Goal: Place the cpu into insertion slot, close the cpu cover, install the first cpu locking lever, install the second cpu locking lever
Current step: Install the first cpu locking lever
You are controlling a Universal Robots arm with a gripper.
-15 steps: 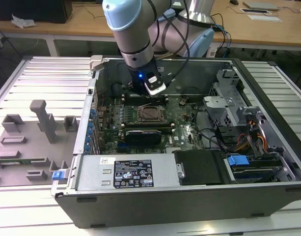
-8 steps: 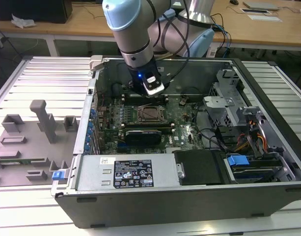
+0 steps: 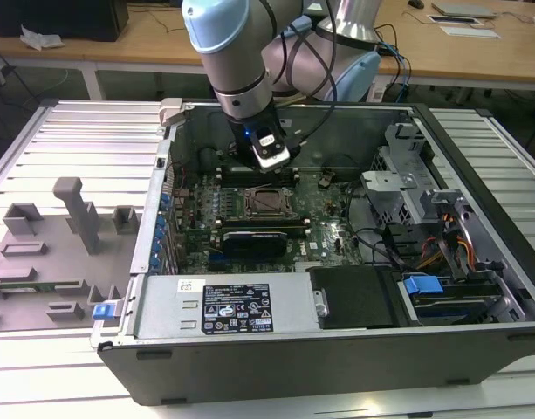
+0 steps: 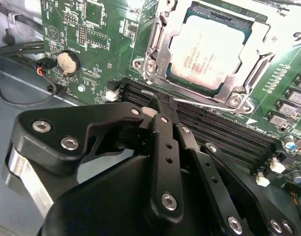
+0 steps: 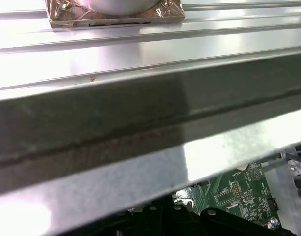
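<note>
The cpu [image 4: 208,49], a silver square chip, lies in the insertion slot [image 3: 265,202] on the green motherboard [image 4: 96,29]. The cpu cover [image 4: 162,51], a silver frame, lies flat around the chip. A thin locking lever [image 4: 209,105] runs along the slot's near edge, between the slot and the black memory slots [image 4: 224,135]. My black gripper [image 4: 157,101] hovers just short of the slot over the memory slots. Its fingers [image 4: 162,132] are shut, and their tips sit at the lever's end. In the exterior view the gripper [image 3: 271,155] hangs inside the case above the slot.
The open computer case [image 3: 354,349] surrounds the board, with its back wall [image 5: 140,118] close to the wrist. A coin battery [image 4: 68,61] sits on the board, and loose cables [image 4: 22,101] lie beside the board. A drive cage [image 3: 398,188] and power supply [image 3: 241,305] stand nearby. Grey fixtures [image 3: 75,214] sit on the table.
</note>
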